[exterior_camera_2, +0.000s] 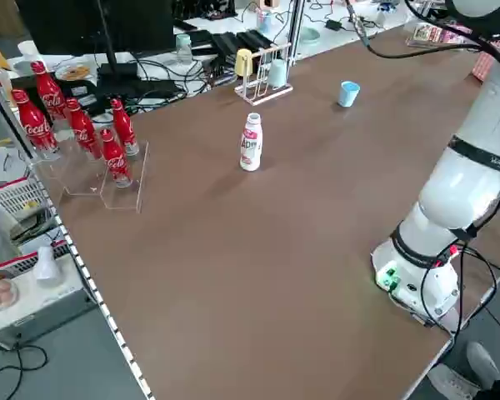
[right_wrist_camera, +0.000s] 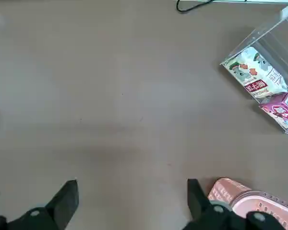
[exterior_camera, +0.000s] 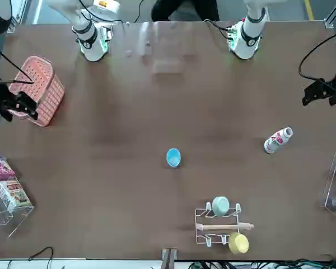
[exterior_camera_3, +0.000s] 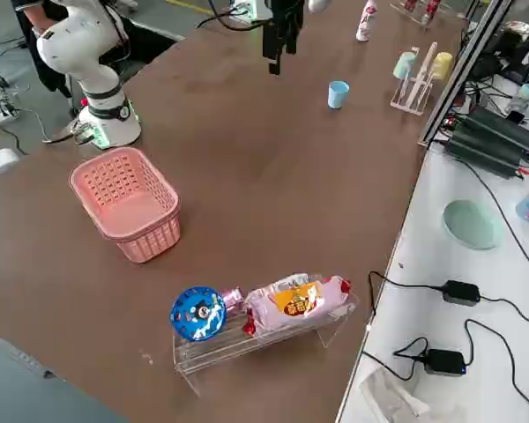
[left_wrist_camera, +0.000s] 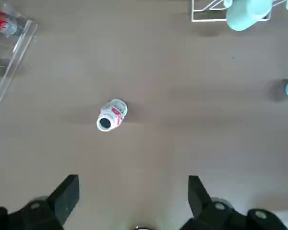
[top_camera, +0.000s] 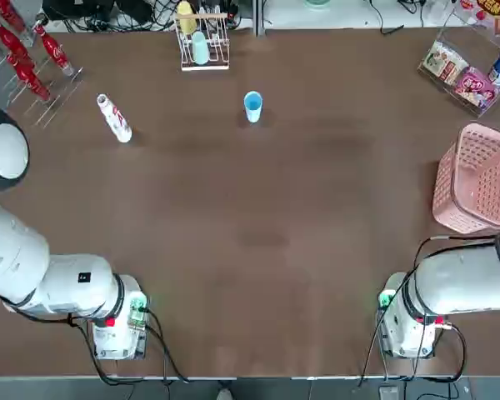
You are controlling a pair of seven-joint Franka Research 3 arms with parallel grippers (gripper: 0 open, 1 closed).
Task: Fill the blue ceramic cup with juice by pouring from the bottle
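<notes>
A: Left gripper (left_wrist_camera: 133, 201)?
B: Hung high over the table (left_wrist_camera: 158, 148), jaws spread wide, nothing between. Bottle (left_wrist_camera: 111, 115) stood upright just ahead, below, slightly off to one side, well clear of fingers (left_wrist_camera: 65, 194).

A: Beyond that?
B: Blue ceramic cup (top_camera: 252, 106) farther out, toward the right arm's side, apart from bottle. Rack (top_camera: 203, 42) past it at the far edge.

A: Right gripper (right_wrist_camera: 132, 203)?
B: Also raised, jaws wide apart, empty. Pink basket (right_wrist_camera: 249, 203) just beside it, snack tray (right_wrist_camera: 264, 86) farther ahead.
</notes>
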